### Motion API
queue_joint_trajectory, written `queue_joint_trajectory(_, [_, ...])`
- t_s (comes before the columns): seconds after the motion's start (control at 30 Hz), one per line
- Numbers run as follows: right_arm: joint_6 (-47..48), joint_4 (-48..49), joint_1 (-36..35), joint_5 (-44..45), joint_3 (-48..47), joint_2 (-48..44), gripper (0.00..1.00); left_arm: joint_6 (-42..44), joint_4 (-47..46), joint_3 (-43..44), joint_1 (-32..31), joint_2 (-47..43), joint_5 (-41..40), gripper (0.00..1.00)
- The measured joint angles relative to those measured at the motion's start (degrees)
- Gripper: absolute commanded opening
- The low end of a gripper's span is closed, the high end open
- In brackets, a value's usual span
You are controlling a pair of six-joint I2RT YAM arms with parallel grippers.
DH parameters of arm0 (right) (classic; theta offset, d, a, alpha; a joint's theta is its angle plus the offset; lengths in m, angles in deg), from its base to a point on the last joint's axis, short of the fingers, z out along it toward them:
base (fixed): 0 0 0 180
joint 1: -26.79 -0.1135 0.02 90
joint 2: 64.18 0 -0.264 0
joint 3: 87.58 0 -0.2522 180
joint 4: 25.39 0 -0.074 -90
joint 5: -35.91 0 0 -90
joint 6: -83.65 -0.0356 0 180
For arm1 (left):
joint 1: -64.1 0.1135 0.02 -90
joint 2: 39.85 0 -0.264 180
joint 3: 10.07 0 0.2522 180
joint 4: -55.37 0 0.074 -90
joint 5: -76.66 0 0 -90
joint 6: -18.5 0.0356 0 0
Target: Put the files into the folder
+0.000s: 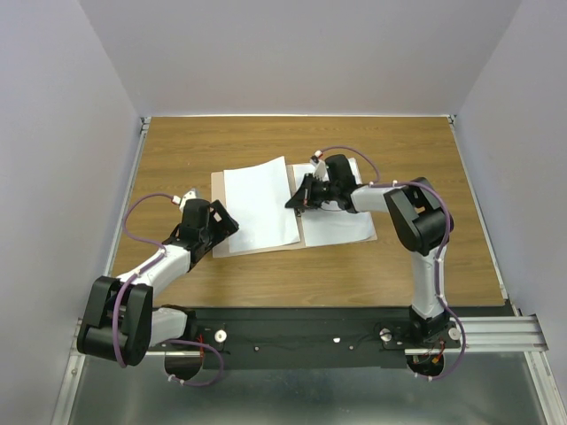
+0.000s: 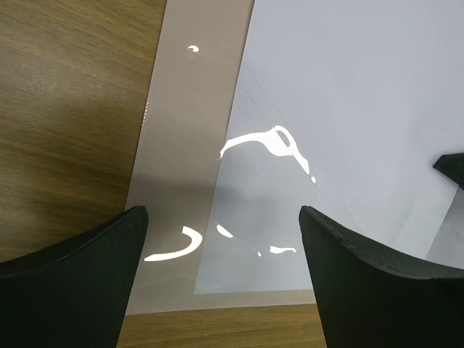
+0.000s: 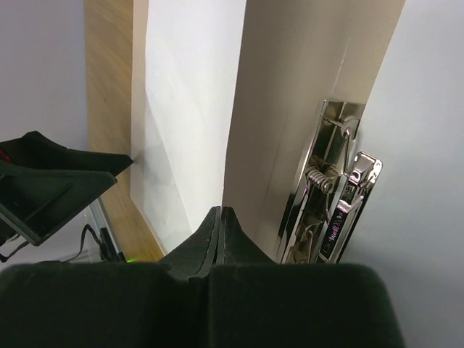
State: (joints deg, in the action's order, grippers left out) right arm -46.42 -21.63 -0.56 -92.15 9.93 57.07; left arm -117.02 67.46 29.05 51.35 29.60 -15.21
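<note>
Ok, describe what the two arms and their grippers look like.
Both the left arm and the right arm have pale grey links between bulky black joint housings. A thin purple cable loops along each. The left gripper and right gripper are black, with wedge-shaped matte fingers that taper to thin tips.
</note>
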Motion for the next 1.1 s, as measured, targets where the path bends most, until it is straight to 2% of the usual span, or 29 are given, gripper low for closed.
queue_joint_trajectory(0.9, [-6.03,5.62,-2.99,2.99,1.22,0.28,0.01,-0.04,-0.92,-0.63,0.0,-0.44,1.86,0.95])
queue_joint_trajectory(1.1, [-6.1,5.57,-3.04,3.26,1.25,0.68,0.01,0.09,1.81,0.72,0.0,-0.61,1.6,0.95])
